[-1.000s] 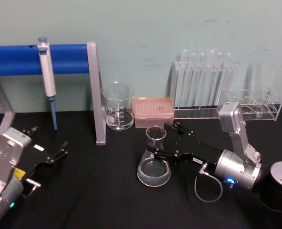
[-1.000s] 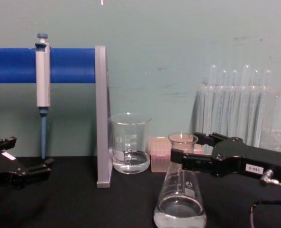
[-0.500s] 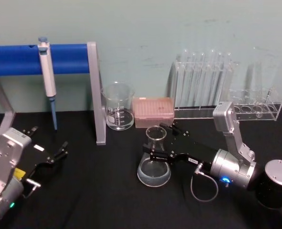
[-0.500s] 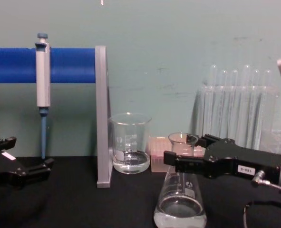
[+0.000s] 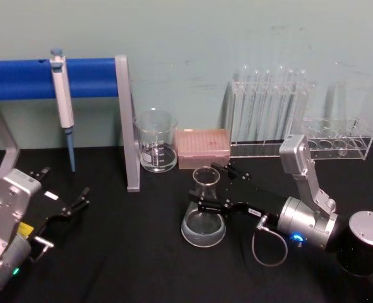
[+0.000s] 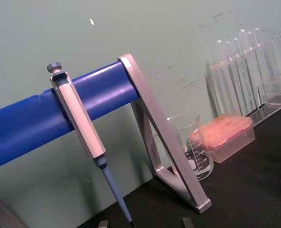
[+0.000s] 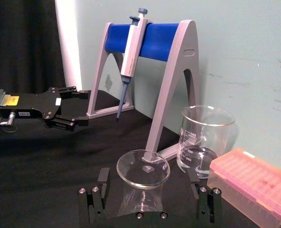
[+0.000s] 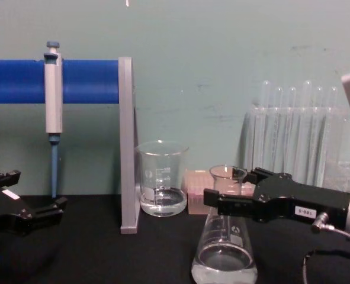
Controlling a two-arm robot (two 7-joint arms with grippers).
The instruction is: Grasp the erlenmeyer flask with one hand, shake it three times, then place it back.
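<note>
The erlenmeyer flask stands upright on the black table, centre front, with a little clear liquid in its wide base. My right gripper, black with a numbered white label and a silver cable connector, reaches in from the right at neck height. It is open, with one finger on each side of the flask's neck. In the right wrist view a small gap shows between the flask and each finger. My left gripper rests open near the table's left edge, far from the flask.
A glass beaker and a pink tip box stand just behind the flask. Test tubes in clear racks line the back right. A pipette hangs on the blue bar stand, whose grey leg stands left of the beaker.
My right gripper has slid a little to the left, bringing its fingers further around the flask's neck. The flask and the left arm have not moved.
</note>
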